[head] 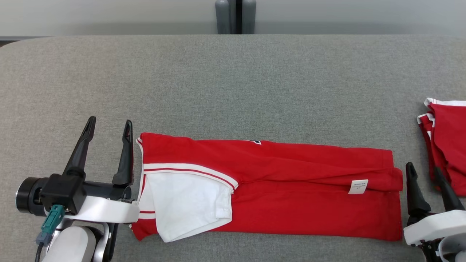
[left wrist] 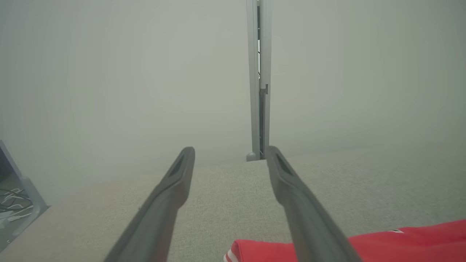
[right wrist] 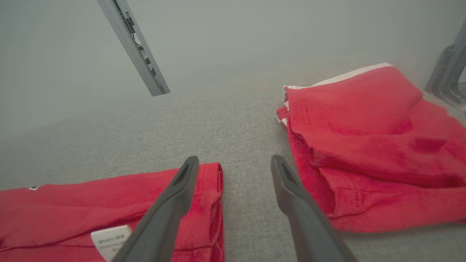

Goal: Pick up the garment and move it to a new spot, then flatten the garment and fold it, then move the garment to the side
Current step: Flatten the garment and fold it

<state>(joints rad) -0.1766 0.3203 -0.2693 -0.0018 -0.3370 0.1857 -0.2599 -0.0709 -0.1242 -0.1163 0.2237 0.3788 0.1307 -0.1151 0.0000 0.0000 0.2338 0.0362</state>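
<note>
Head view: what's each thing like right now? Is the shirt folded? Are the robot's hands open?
garment: folded into a long strip, lying flat on the table, not held.
left gripper: open, empty, beside the garment's sleeve end.
right gripper: open, empty, beside the garment's label end.
other red garments: stacked at the table's right, untouched.

The garment is showing bright red, and its sleeve at the left is showing white. A trim of white and red stripes is running along the sleeve's far edge. The label is appearing white. The table is looking speckled grey; the pile at the right is showing red with white edges.
</note>
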